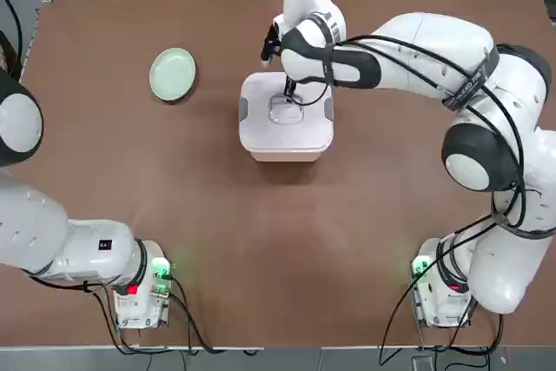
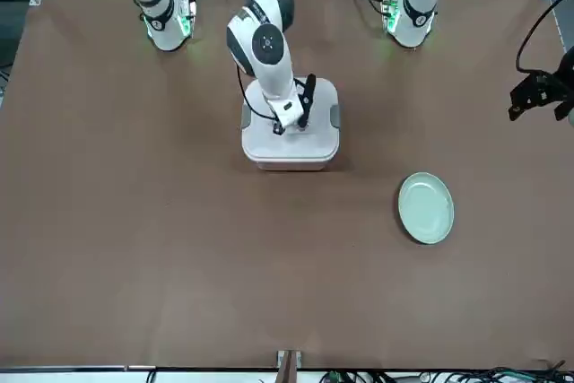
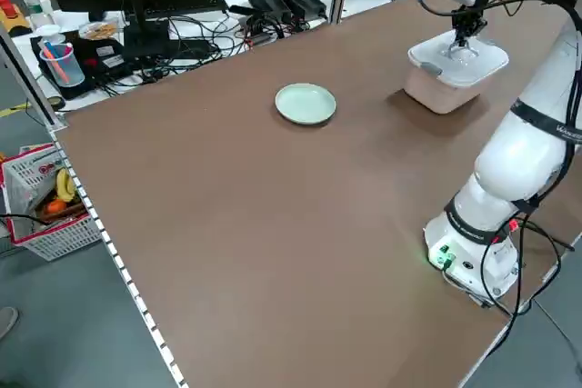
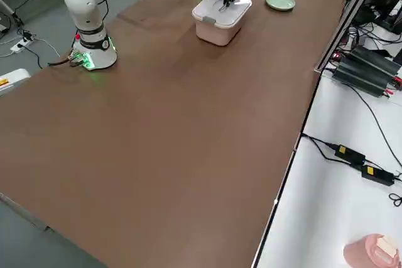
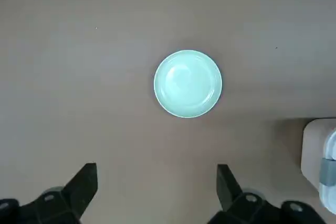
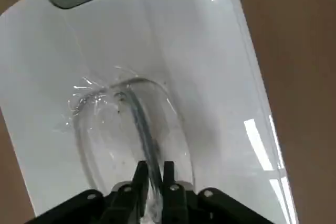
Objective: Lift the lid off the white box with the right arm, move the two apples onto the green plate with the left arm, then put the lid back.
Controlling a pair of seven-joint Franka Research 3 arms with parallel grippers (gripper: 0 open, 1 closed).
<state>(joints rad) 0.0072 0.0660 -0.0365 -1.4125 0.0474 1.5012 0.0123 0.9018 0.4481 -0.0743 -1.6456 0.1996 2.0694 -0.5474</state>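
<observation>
The white box sits mid-table with the lid on it (grey clips at both sides). The right gripper is closing on the lid's central bar handle. The green plate lies well apart, under the left gripper, whose jaws stand released.
</observation>
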